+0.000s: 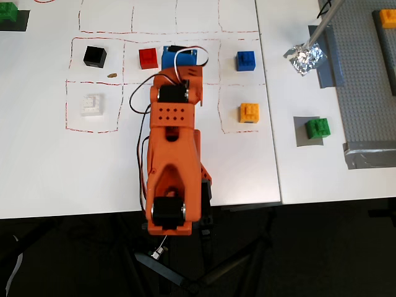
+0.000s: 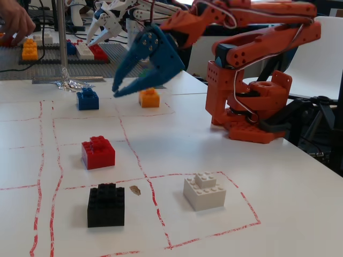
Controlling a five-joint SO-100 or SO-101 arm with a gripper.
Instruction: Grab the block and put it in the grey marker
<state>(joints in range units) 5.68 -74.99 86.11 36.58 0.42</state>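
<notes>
The green block (image 1: 318, 128) sits on the grey marker (image 1: 300, 140), a flat grey square on the right table in the overhead view. I cannot make either out in the fixed view. My gripper (image 1: 178, 57) (image 2: 122, 91) has blue jaws that are shut and empty. It hangs in the air over the red-lined grid, just right of the red block (image 1: 148, 58) in the overhead view, far to the left of the green block.
On the grid lie the red block (image 2: 98, 152) and black (image 1: 94, 56), white (image 1: 93, 104), blue (image 1: 245, 60) and orange (image 1: 249, 112) blocks. Crumpled foil (image 1: 304, 59) and a studded grey baseplate (image 1: 365, 86) lie near the marker. Another green block (image 1: 9, 17) sits at the top left.
</notes>
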